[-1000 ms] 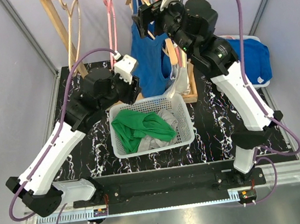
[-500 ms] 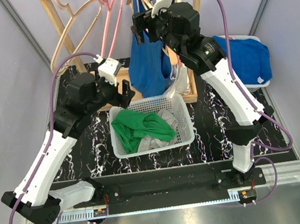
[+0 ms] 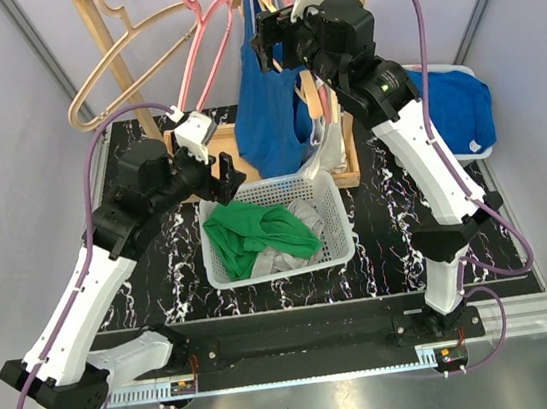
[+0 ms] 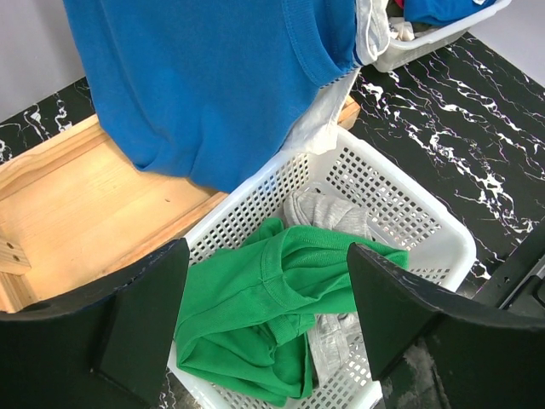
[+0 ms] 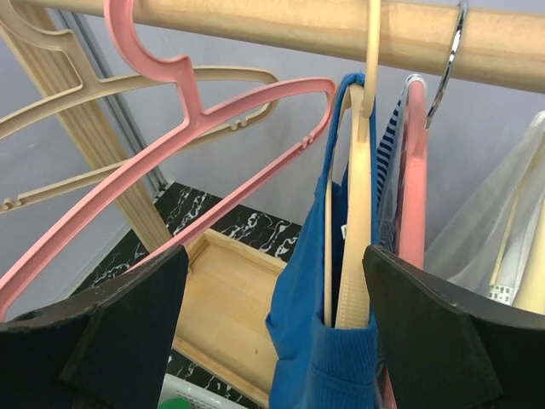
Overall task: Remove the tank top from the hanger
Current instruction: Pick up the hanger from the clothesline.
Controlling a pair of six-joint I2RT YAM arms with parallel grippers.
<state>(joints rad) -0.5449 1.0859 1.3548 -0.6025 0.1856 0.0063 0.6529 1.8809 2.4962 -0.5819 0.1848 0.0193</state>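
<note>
Currently blue tank top (image 3: 270, 104) hangs on wooden hanger (image 5: 356, 256), hem near the basket (image 3: 281, 273). Right claw (image 5: 271, 319) open around the hanger shoulder, left claw (image 4: 266, 311) open below, gripping nothing. Looks like the reach-and-grasp step; next likely pinch a strap, slide it off

tank top (image 4: 213, 77) shoulders cut off above, wooden rail (image 5: 281, 25) ends cropped

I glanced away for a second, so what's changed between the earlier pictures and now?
The left gripper opened and pulled back leftward from the hem of the blue tank top, holding nothing. The beige hanger and pink hanger swung to the left. Unchanged: the tank top is on its hanger, the right gripper open near its top, the basket in place.
</note>
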